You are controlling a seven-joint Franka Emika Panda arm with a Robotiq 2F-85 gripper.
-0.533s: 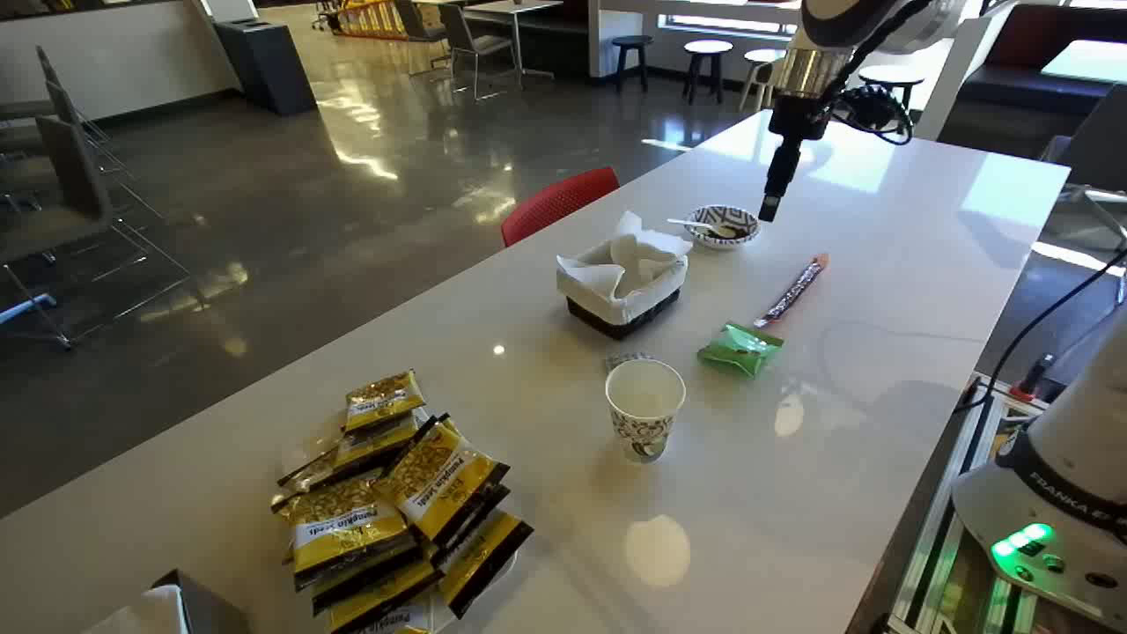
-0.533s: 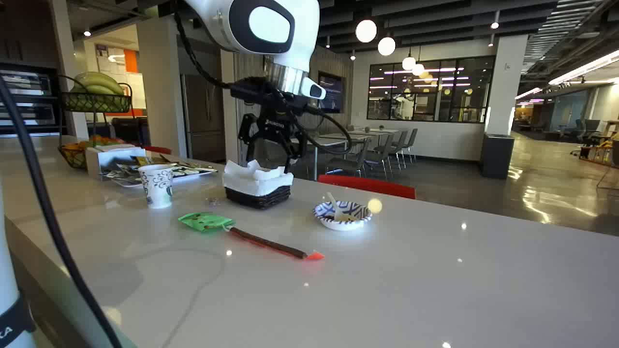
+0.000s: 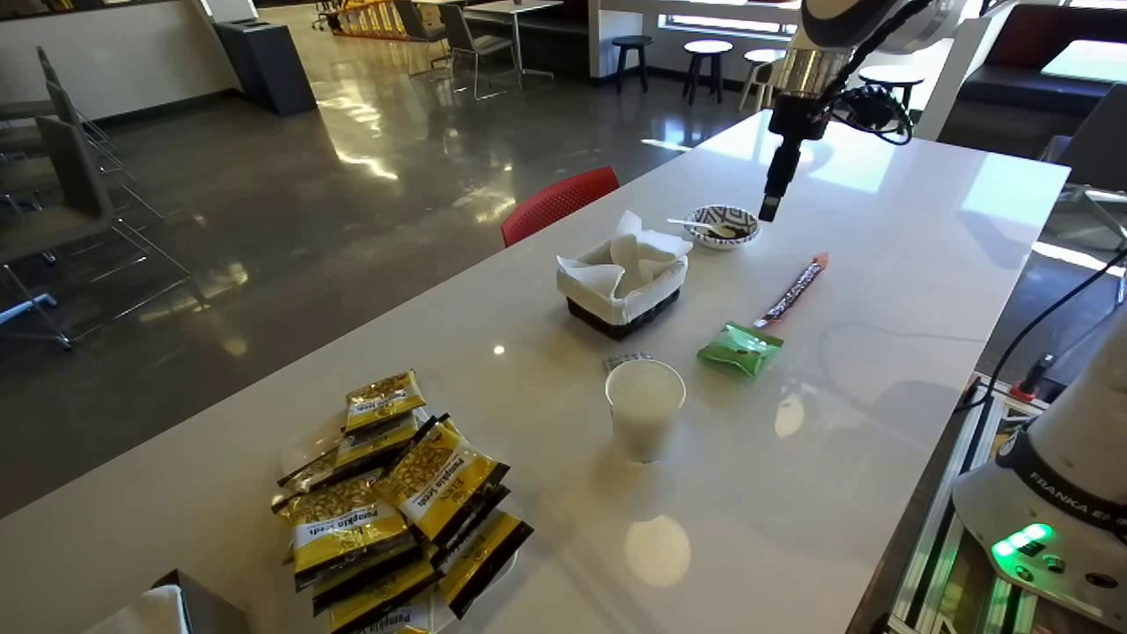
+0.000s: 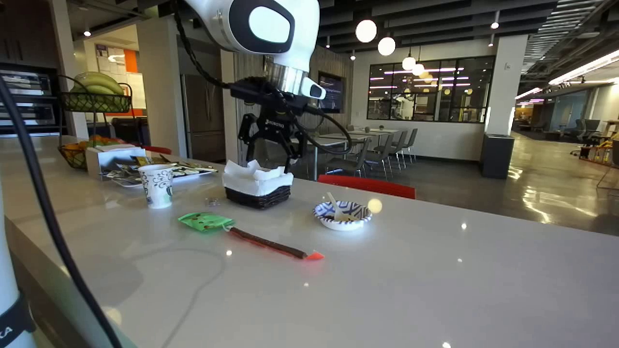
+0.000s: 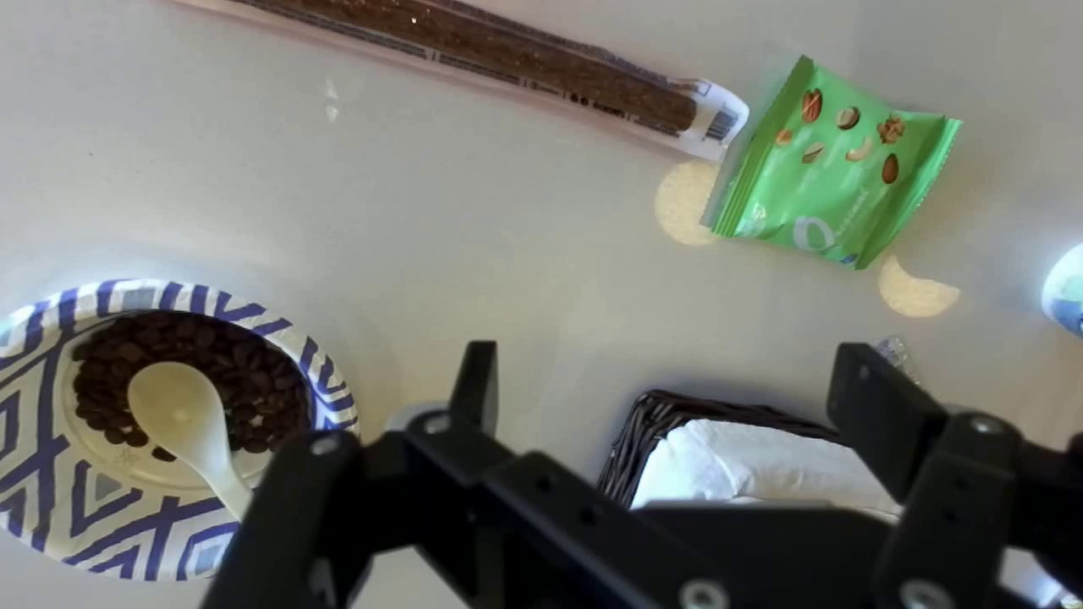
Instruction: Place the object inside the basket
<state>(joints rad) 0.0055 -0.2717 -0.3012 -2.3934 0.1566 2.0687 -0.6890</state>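
Note:
The object, a long thin stick in a clear and red-pink wrapper, lies flat on the table in both exterior views (image 3: 792, 292) (image 4: 268, 243) and crosses the top of the wrist view (image 5: 508, 51). The basket, dark wicker lined with white paper, stands upright in both exterior views (image 3: 623, 326) (image 4: 258, 199). In the wrist view its dark rim (image 5: 651, 404) and part of the white paper show between the fingers, and the rest is hidden behind the gripper. My gripper is open and empty, pointing down above the table, in both exterior views (image 3: 769, 208) (image 4: 270, 160) and the wrist view (image 5: 664, 385).
A green packet (image 3: 741, 349) lies against the stick's near end. A patterned bowl with a spoon (image 3: 724, 227) stands beyond the basket. A paper cup (image 3: 645, 412) and a tray of seed packets (image 3: 396, 493) stand at the other side. A red chair (image 3: 563, 202) is behind the table edge.

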